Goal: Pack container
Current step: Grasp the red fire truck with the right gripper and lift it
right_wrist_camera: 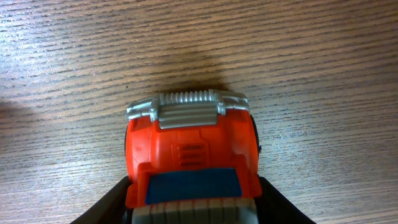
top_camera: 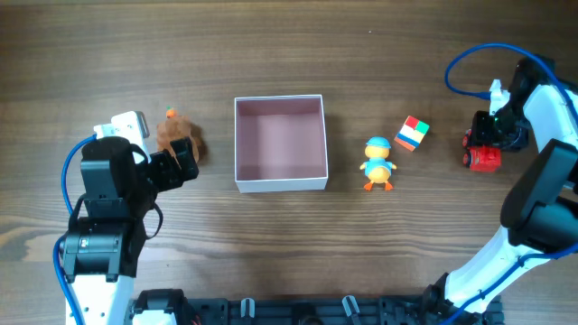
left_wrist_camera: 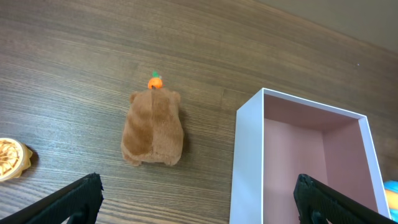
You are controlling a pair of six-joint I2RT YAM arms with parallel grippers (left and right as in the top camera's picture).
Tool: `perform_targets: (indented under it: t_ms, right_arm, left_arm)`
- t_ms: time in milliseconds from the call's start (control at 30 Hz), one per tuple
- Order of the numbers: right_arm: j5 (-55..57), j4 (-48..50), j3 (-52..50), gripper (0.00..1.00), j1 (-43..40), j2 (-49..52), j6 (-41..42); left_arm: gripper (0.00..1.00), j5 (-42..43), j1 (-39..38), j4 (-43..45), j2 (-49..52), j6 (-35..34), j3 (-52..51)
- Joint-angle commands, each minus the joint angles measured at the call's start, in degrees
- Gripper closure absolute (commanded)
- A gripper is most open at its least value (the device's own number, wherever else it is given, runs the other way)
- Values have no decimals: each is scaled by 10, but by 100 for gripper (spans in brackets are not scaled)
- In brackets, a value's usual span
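Observation:
The container (top_camera: 280,181), a square white-walled box with a pink floor, stands empty mid-table; it also shows in the left wrist view (left_wrist_camera: 249,162). A brown plush toy (top_camera: 173,134) with an orange top lies left of it, also in the left wrist view (left_wrist_camera: 153,127). My left gripper (top_camera: 183,161) is open and empty just in front of the plush (left_wrist_camera: 199,202). My right gripper (top_camera: 492,135) at the far right is shut on a red toy truck (top_camera: 483,158), its fingers against both sides (right_wrist_camera: 193,208) of the truck (right_wrist_camera: 189,143).
A yellow duck toy (top_camera: 377,163) with a blue cap and a striped coloured cube (top_camera: 413,133) lie right of the container. A small tan waffle-like piece (left_wrist_camera: 11,158) lies left of the plush. Blue cables run along both arms.

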Motion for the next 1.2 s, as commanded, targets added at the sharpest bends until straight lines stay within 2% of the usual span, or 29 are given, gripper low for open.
perform_targets:
  t_ms: [0,167,200,400,800,833,933,967,1167]
  right_arm:
    - [-7,0,5,69,1,8,17]
    - [-7,0,5,67,1,8,17]
    - [-7,0,5,61,1,8,17]
    - [-7,-8,5,39,1,8,21]
    - [13,-42,7,37,1,-23,50]
    - [13,-43,7,40,1,-24,54]
    - [13,-50,7,68,1,-24,61]
    - [13,-50,7,70,1,-24,61]
    - [6,-41,7,96,1,-24,71]
  left_arm:
    - [0,5,-3,2,-1,-5,12]
    - [0,5,-3,2,-1,-5,12]
    - [0,5,-3,2,-1,-5,12]
    - [0,4,-3,2,-1,-4,12]
    - [0,-13,-3,2,-1,-4,12]
    - [0,-13,-3,2,-1,-4,12]
    - [0,-13,-3,2,-1,-5,12]
    - [0,-12,-3,2,-1,-5,12]
    - [0,-12,-3,2,-1,-5,12]
